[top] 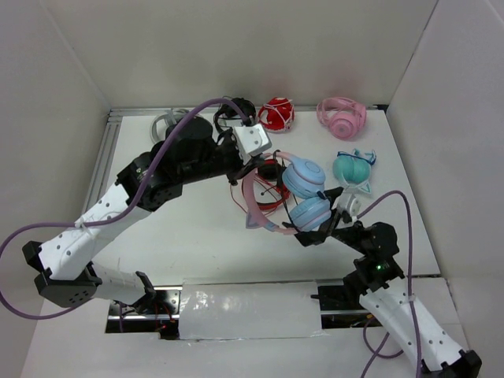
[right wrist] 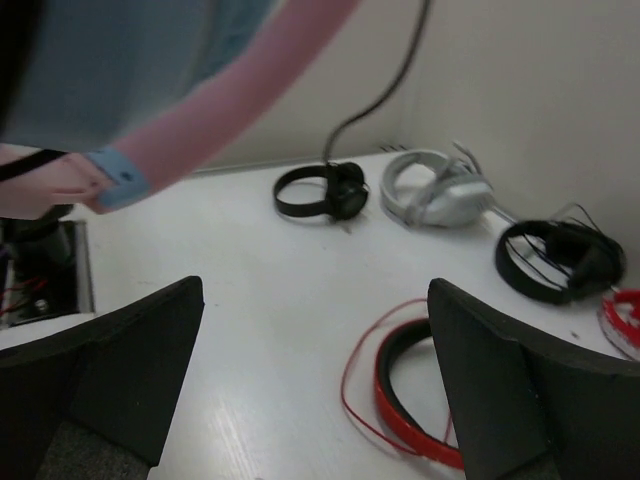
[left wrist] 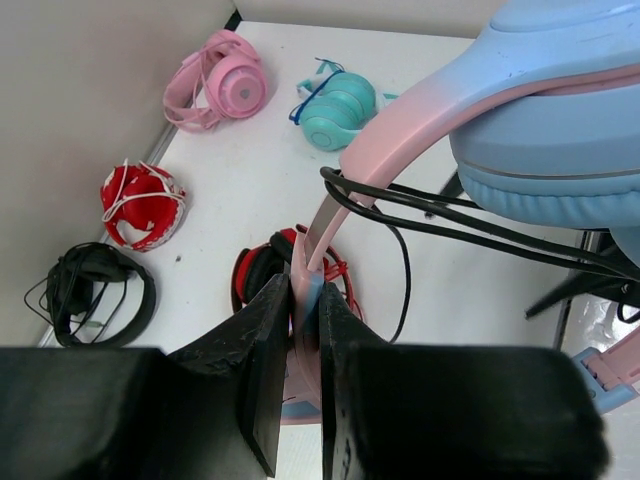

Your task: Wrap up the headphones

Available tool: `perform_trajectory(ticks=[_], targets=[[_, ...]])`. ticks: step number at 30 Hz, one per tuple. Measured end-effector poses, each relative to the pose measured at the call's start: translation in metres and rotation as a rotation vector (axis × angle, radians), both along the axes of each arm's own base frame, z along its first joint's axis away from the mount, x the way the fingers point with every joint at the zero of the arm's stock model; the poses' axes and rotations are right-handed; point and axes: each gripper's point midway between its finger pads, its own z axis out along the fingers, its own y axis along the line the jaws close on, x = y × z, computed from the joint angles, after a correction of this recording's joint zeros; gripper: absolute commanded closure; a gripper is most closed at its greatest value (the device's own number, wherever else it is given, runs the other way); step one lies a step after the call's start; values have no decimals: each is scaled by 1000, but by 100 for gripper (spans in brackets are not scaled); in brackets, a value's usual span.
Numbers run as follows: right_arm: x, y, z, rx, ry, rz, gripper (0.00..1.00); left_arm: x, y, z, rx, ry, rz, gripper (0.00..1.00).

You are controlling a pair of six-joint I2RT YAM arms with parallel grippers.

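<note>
Grip on the headphones (top: 303, 193) is provided by the left gripper (left wrist: 305, 300), whose 2 jaws are pressed together on the thin pink headband (left wrist: 400, 130), pinching it edge-on near its lower end. From that pinch the headband is seen in the left wrist view to rise up and to the right, into a light-blue ear cup (left wrist: 560, 150) that fills the upper right corner, close to the camera and clear of the table (top: 197, 228). The black cable (left wrist: 450, 225) is looped around the headband just above the jaws and trails off to the right under the ear cup. In the top view the 2 ear cups are stacked near the table's middle, with the right gripper (top: 327, 228) just beside the nearer cup (top: 313, 213). The right gripper's jaws are spread wide and nothing is held between them; in the right wrist view the headband and cup are seen blurred across the upper left, above the left finger (right wrist: 130, 370) rather than between the 2 fingers. A red pair (top: 272, 189) lies on the table under the headphones. A teal pair (top: 352, 169) and a pink pair (top: 341, 116) lie further right and back.
</note>
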Motion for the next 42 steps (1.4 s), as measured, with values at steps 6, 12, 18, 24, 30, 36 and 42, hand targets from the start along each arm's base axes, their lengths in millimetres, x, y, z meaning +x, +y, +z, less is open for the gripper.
perform_trajectory(ticks=[6, 12, 18, 24, 30, 36, 42], targets=[[-14, 30, 5, 4, -63, 98, 0, -4, 2, 6, -4, 2, -14, 100], [-3, 43, 21, 58, -125, 59, 0, -5, 4, 11, -12, -2, -15, 100], [18, 46, 28, 76, -139, -16, 0, -4, 7, 13, -16, -9, -11, 100], [37, 65, 44, 71, -140, -8, 5, -5, 7, 14, -14, -19, -19, 100], [56, 88, 62, 104, -169, 20, 20, 3, 19, 25, -33, -49, 34, 100], [70, 101, 42, 71, -95, 26, 89, -6, 15, 29, -46, -53, 5, 100], [68, 85, 35, 66, -58, -35, 100, -4, 15, 29, -48, -60, 19, 100]])
